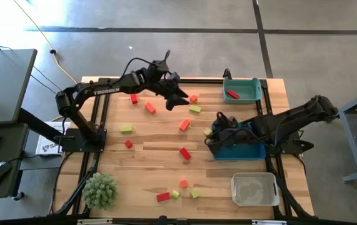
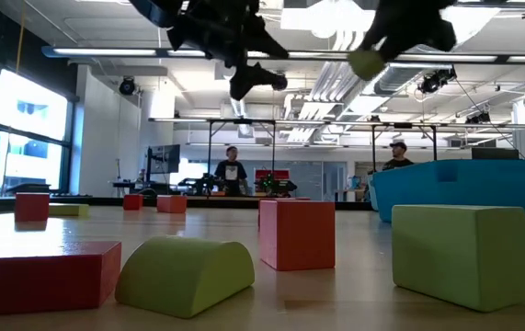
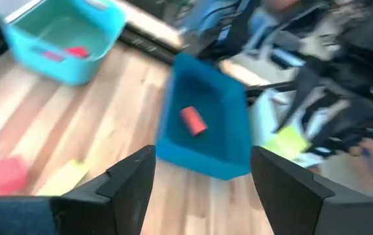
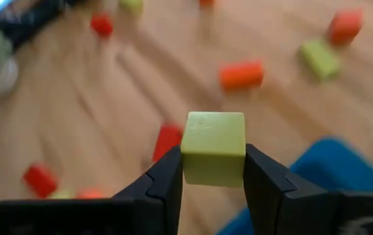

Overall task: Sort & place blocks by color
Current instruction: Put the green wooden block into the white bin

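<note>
I have the right end effector (image 4: 212, 171) pinching a yellow-green cube (image 4: 213, 149) between its two fingers, held up off the wooden worktop (image 1: 153, 150) at the near-left edge of the dark blue bin (image 1: 244, 145). From above, that cube shows as a small pale speck just beside the bin's left wall. The left end effector (image 1: 177, 95) hangs over the back of the worktop with its fingers spread wide and nothing between them — its wrist camera looks past them at the dark blue bin, where one orange block (image 3: 193, 121) lies inside. The teal bin (image 1: 242, 89) at the back right holds a red block (image 1: 232, 94). The remaining blocks lie scattered across the wood: an orange block (image 1: 184, 125) and a red one (image 1: 185, 153) near the middle, a yellow-green one (image 1: 126, 129) to the left, and a small cluster along the front edge. A clear bin (image 1: 254, 189) sits at the front right, and a spiky green plant ball (image 1: 99, 190) at the front left.
</note>
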Controlling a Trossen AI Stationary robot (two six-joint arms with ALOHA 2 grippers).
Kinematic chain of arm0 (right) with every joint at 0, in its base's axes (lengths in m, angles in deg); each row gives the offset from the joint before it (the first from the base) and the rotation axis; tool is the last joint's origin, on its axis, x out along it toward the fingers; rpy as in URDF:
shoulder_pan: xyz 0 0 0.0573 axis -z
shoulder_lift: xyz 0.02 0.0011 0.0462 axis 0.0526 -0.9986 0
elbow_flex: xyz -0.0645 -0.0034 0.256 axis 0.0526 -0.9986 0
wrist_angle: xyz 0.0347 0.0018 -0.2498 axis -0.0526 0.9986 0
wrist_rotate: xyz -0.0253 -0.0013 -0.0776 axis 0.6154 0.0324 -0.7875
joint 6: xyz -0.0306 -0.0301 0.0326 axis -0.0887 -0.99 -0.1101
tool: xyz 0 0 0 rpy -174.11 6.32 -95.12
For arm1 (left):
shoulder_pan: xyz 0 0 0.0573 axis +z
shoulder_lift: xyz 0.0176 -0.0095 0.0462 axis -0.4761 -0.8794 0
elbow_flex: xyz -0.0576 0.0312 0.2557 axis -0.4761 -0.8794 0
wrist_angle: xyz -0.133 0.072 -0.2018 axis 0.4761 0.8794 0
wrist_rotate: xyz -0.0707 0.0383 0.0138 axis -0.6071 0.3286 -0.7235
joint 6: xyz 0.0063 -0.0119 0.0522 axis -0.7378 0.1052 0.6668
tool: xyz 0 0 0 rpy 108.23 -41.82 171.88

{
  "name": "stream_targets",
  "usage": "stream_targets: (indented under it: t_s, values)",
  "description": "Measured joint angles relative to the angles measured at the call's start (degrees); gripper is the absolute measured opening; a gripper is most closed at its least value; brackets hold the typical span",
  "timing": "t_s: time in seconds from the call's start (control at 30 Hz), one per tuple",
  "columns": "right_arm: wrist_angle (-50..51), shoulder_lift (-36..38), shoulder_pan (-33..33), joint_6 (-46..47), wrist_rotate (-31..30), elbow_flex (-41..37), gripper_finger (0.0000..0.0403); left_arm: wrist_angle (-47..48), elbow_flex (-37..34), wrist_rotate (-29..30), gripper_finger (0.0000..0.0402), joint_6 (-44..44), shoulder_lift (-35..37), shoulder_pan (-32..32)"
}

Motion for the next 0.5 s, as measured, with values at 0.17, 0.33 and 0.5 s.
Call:
stream_targets:
  t_s: [0.17, 0.33, 0.5]
  values:
    - [5.8, 0.0, -2.8, 3.8, 7.4, 0.0, 0.0102, 4.0, 0.0, 8.2, 0.0239, -0.2, 0.0, -1.3]
    - [9.8, 0.0, -6.5, 8.0, 12.0, 0.0, 0.0102, 5.9, 0.0, 14.4, 0.0239, -0.4, 0.0, -3.2]
    - [12.3, 0.0, -10.7, 11.7, 16.2, 0.0, 0.0102, 7.0, 0.0, 22.3, 0.0239, -0.4, -0.3, -6.0]
